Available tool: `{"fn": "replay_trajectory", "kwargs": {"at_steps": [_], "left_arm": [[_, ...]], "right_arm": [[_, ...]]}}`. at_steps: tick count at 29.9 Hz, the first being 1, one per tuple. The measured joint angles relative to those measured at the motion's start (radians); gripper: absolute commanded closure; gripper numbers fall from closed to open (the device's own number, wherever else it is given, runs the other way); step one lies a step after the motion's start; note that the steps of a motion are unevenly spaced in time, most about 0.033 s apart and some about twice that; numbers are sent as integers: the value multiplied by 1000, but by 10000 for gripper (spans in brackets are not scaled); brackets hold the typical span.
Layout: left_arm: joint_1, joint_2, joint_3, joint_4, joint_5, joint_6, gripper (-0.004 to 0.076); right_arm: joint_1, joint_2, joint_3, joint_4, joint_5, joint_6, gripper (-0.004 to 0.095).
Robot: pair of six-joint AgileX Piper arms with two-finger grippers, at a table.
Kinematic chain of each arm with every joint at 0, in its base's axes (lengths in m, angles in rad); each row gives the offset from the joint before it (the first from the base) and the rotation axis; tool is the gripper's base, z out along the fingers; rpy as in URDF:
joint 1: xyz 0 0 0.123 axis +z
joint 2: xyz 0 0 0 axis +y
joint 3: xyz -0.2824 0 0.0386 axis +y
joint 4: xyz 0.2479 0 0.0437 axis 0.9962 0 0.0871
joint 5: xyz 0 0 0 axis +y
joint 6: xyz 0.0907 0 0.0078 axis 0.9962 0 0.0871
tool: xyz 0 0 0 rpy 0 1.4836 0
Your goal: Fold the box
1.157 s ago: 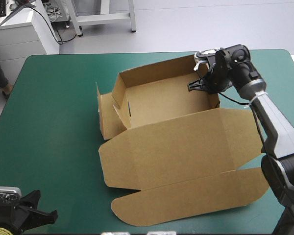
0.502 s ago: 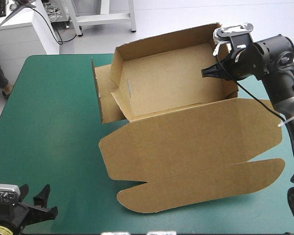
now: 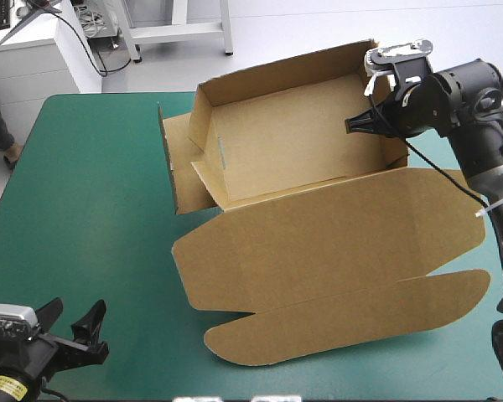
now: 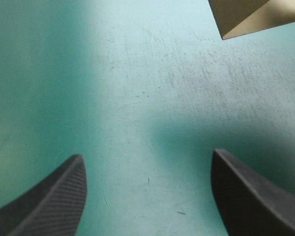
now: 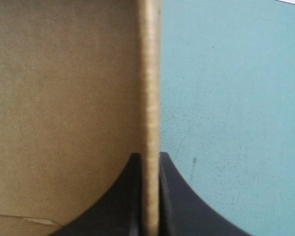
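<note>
1. High view: the right claw (image 3: 362,123) is clamped on the right end wall of the brown box (image 3: 302,167), one black finger inside the tray and one outside.
2. The box is an open tray with its walls raised. Its broad lid lies flat and reaches from the tray toward the table's near edge, ending in a long rounded flap (image 3: 352,322).
3. At the tray's far end from the right claw, a side flap (image 3: 174,172) stands out over the teal-green cover (image 3: 84,209).
4. The left claw (image 3: 71,325) is low at the table's near left corner, well apart from the box, its fingers spread wide.
5. Left wrist view: the left claw (image 4: 147,155) has only bare cover between its fingers. One corner of the box (image 4: 250,17) shows ahead of it and off to one side.
6. Right wrist view: the right claw (image 5: 150,155) is all but shut. The wall's edge (image 5: 150,73) runs straight ahead from between its fingers, with the brown inner face (image 5: 64,98) on one side and the cover (image 5: 236,98) on the other.
</note>
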Motion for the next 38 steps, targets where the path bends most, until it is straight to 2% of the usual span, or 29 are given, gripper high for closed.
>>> {"fn": "replay_trajectory", "kwargs": {"at_steps": [6,12,16,23,28,32,38], "left_arm": [[0,205,-86,39,-20,-2,212],[0,489,-287,78,-48,-40,218],[4,702,-405,95,-60,-46,253],[94,1004,-549,45,-74,-25,272],[202,1160,-577,-197,-107,156,272],[263,1268,-578,-507,-147,433,272],[272,1408,-579,-885,-165,722,272]], "right_arm": [[0,0,0,0,0,-4,927],[0,0,0,0,0,-4,927],[0,0,0,0,0,-6,927],[0,0,0,0,0,-11,927],[0,0,0,0,0,-12,927],[0,0,0,0,0,-12,927],[0,0,0,1,0,-12,927]]}}
